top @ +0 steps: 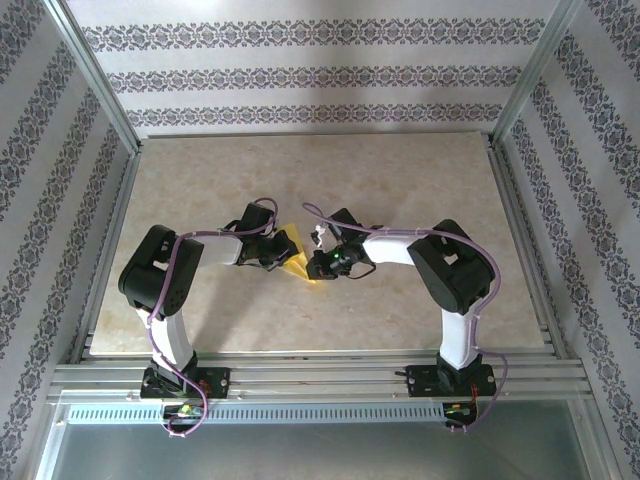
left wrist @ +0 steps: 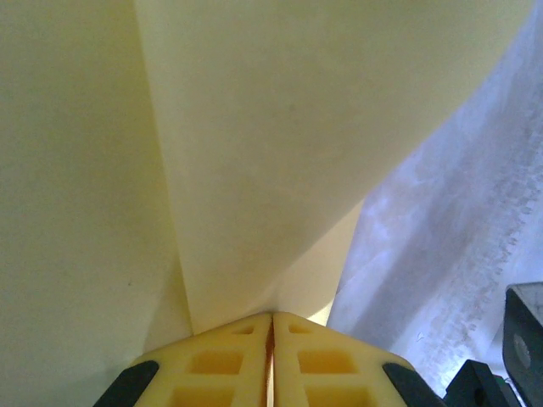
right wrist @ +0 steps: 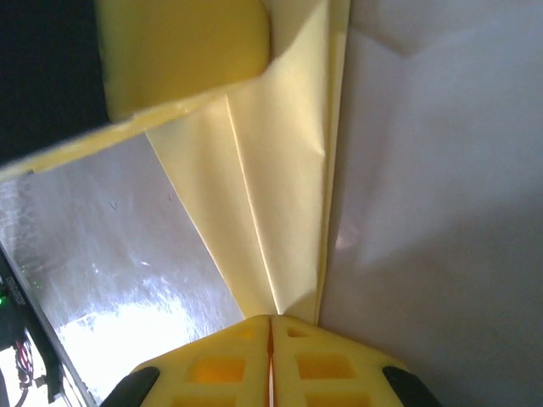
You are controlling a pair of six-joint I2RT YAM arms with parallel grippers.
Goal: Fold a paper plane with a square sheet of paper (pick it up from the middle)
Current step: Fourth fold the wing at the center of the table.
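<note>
step in hand: a mid-fold crease, as i judge it. the yellow paper (top: 300,263) is no longer a flat square, and i hold it between both arms.
left gripper (left wrist: 271,329): clenched on the paper. in my left wrist view the two pads meet, and a folded edge of the sheet runs out of the seam toward 12 o'clock.
right gripper (right wrist: 271,329): also clenched on the paper. long layered creases fan out from the closed pads toward 11 and 12 o'clock.
where the paper is: near the middle of the table (top: 420,170), a touch toward 6 o'clock. my left gripper (top: 274,254) is at its 9 o'clock and my right gripper (top: 326,262) at its 3 o'clock, both touching it.
shape so far: several stacked layers show in the right wrist view (right wrist: 280,220), and a broad curved panel in the left wrist view (left wrist: 280,127). it is not yet a slim dart.
unclear: i cannot tell whether the lower edge rests on the table (left wrist: 441,246) or hangs just above it.
next move calls for: one pinch staying firm as an anchor while the other draws the free layer over, with edges lined up before pressing the crease.
care needed: thin paper tears or skews if my two grips pull apart, so the motion should be small and even.
</note>
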